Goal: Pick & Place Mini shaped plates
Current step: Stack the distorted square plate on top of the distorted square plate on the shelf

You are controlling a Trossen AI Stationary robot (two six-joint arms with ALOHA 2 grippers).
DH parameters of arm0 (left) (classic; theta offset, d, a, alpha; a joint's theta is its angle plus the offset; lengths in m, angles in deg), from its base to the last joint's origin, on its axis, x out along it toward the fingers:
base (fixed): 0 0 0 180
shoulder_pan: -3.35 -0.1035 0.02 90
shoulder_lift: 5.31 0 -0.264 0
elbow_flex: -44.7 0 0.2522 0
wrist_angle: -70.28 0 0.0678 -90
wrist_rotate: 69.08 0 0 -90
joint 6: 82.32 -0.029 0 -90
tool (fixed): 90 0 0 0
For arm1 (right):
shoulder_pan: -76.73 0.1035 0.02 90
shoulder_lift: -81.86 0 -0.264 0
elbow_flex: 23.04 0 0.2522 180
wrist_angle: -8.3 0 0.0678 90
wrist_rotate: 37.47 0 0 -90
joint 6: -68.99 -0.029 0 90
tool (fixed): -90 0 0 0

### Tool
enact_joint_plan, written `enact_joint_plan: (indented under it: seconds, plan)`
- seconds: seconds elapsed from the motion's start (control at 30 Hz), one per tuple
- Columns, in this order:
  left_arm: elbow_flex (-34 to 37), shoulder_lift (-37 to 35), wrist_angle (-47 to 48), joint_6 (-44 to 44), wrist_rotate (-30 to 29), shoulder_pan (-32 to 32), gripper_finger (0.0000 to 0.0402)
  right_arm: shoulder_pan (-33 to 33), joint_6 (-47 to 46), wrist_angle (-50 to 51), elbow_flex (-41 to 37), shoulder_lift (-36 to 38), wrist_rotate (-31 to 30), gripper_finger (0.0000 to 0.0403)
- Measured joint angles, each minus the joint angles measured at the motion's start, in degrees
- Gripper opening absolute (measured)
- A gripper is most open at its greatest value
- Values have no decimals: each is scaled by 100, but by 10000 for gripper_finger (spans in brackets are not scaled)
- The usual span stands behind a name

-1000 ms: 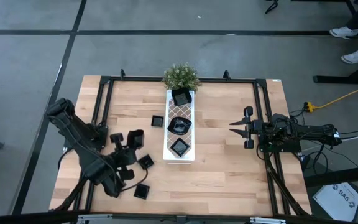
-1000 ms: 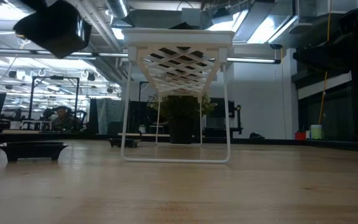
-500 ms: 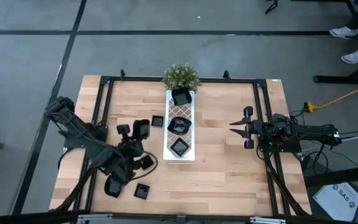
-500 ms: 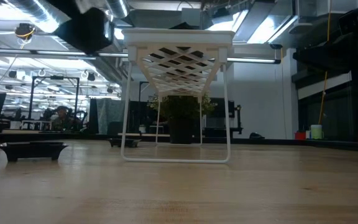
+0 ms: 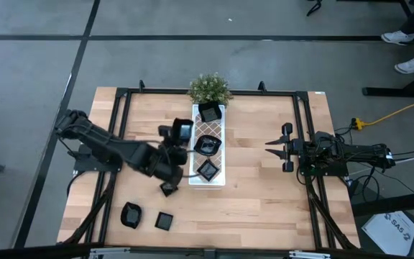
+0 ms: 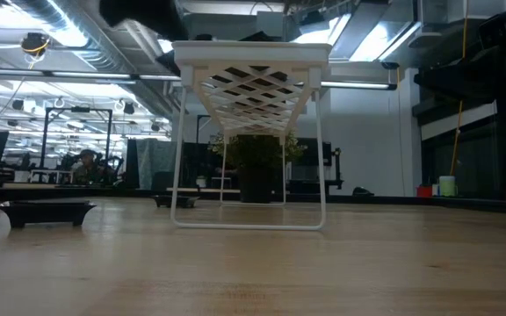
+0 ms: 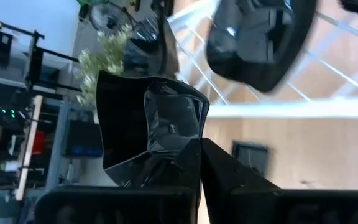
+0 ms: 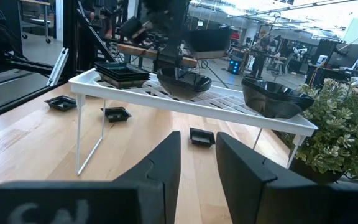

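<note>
Left tool (image 5: 181,132) has swung across the counter (image 5: 257,191) to the white lattice tray (image 5: 199,178), pinching a wavy-rimmed black plate (image 7: 151,127) above it for placement; right tool (image 5: 273,147) idles, fingers apart.

You can read very little here: the only lettering sits on a white sheet (image 5: 394,228) lying on the floor off the table's corner by the right arm, in the high view. It looks like "SA5", though the characters are too small for you to be sure.
</note>
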Motion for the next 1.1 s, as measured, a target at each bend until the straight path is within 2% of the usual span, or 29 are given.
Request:
enact_joint_plan:
  seconds: [0.37, 0.6, 0.8, 1.0, 1.1]
  plan:
    - [0, 0, -1707, -1600, -309, -907, 1, -2, 0, -2, 0, 2, 0, 102]
    - [0, 41, -3201, -2433, 33, -1303, 2, -2, 0, -2, 0, 2, 0, 102]
    - [-4, 113, -3838, -2379, 388, -1640, 2, -2, 0, -1, 0, 0, 0, 102]
    - [0, 233, -3816, -1805, 1080, -1970, 2, -2, 0, 0, 0, 1, 0, 102]
    - [-5, 291, -3838, -1670, 1114, -2032, 2, 0, 0, 0, -1, 0, 0, 102]
